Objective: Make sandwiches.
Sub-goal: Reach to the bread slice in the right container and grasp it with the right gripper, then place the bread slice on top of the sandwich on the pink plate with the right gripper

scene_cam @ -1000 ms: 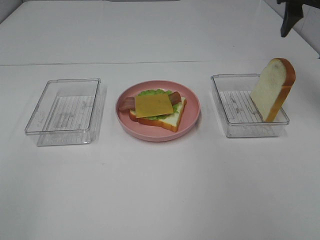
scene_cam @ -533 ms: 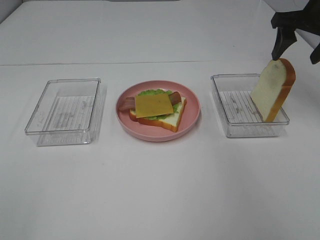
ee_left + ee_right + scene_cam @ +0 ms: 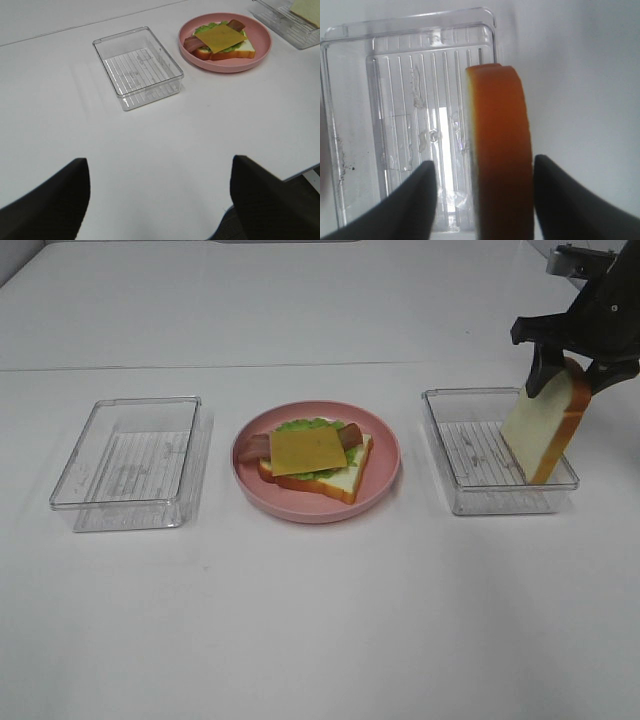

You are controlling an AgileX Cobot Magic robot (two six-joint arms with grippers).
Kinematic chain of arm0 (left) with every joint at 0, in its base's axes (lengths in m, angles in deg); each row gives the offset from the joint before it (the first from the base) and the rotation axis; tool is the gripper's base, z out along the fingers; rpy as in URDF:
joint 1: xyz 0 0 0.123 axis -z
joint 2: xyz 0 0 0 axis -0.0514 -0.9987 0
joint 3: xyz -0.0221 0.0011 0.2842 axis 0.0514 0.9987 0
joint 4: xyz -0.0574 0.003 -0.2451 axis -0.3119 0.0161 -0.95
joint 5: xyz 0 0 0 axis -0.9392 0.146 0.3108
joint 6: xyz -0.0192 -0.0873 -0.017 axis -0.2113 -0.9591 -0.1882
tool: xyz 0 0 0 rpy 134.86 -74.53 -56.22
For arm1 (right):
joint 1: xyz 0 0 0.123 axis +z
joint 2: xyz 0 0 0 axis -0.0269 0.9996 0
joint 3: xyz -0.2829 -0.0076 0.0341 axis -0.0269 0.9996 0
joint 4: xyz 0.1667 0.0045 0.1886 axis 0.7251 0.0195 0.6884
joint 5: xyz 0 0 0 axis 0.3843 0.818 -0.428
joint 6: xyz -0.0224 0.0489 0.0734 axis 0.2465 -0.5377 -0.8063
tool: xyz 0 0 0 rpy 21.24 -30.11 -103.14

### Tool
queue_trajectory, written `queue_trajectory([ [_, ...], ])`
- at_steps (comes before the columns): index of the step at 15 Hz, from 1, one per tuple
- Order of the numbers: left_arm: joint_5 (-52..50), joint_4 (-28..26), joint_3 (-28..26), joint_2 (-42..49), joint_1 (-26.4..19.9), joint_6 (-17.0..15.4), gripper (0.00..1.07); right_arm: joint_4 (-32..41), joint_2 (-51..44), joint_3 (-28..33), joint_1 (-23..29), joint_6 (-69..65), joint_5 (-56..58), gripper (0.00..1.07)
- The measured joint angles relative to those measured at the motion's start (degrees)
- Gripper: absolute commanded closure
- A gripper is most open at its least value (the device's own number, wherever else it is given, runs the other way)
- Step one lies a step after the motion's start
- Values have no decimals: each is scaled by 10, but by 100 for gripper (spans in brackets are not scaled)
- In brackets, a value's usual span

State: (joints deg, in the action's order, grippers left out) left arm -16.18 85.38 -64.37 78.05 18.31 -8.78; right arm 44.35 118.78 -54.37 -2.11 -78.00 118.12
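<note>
— Over the right-hand tray, how do the jaws of the right gripper (image 3: 567, 368) stand?

— Spread apart, one finger on each side of the upright white toy bread slice with orange-brown crust (image 3: 545, 421). The right wrist view looks straight down the crust (image 3: 501, 150), with a dark finger (image 3: 415, 200) on either side and a strip of daylight between each finger and the bread, so nothing is grasped. The high camera cannot show those gaps.

— And where does the slice stand?

— On edge in the clear plastic rectangular tray on the right (image 3: 472, 455), leaning against the tray's right wall. From the wrist camera only its crust and the tray's ribbed floor (image 3: 410, 125) appear; its white face shows only from above.

— The rest of the sandwich?

— On the round pink plate (image 3: 382, 483) at the middle: a flat bread slice (image 3: 340, 482), green ruffled lettuce (image 3: 303, 425), a brown-pink bacon strip (image 3: 252, 447) and a thin yellow cheese slice (image 3: 307, 451) on top.

— And the left gripper (image 3: 160, 200)?

— Released, its two dark fingers wide apart above bare white table (image 3: 320, 620), well apart from the second clear tray (image 3: 138, 66). Only the left wrist view shows it.
</note>
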Motion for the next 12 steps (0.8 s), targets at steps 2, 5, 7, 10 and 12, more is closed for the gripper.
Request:
queue_trajectory([
  [2,0,0,0,0,0,0,32,-5,1,0,0,0,0,107],
  [5,0,0,0,0,0,0,32,-6,-1,0,0,0,9,107],
  [7,0,0,0,0,0,0,32,10,-37,0,0,0,21,107],
  [10,0,0,0,0,0,0,32,64,-93,0,-1,3,28,107],
  [12,0,0,0,0,0,0,32,142,-125,0,-1,25,34,107],
])
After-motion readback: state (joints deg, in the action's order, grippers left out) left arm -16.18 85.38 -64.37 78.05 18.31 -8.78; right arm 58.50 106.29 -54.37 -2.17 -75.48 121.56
